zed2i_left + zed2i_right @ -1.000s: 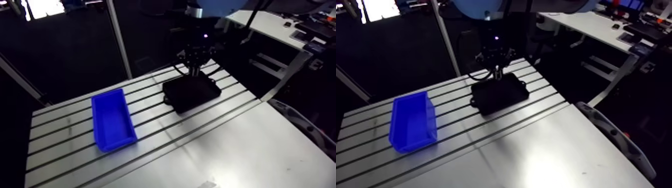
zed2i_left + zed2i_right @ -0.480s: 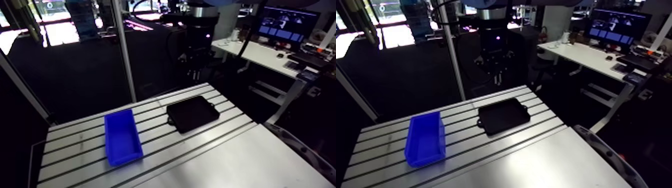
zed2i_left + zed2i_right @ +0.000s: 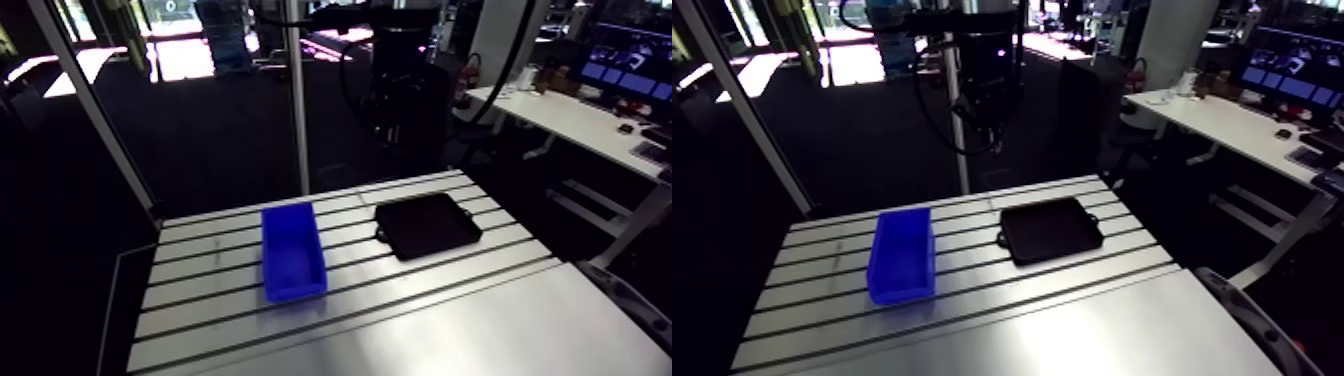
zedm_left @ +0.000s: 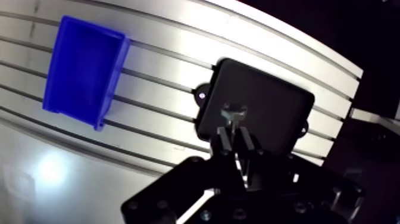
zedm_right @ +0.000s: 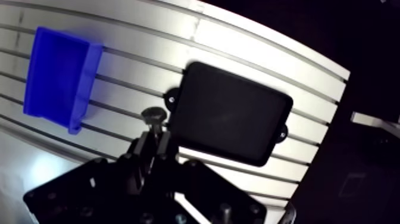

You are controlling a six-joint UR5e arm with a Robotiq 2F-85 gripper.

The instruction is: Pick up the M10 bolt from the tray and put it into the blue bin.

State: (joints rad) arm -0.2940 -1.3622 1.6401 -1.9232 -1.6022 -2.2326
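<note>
Risen since the earlier frame, the arm [image 3: 400, 70] hung high above the slotted aluminium table [image 3: 200, 300], the open blue plastic bin [image 3: 293, 252] and, to its right, the flat black tray [image 3: 428, 225]. Slipping was the risk: the two-finger gripper [image 4: 235, 130] stood narrow, pinching only the shank of the hex-headed M10 bolt [image 4: 234, 113], which could twist loose and fall short of the bin.
</note>
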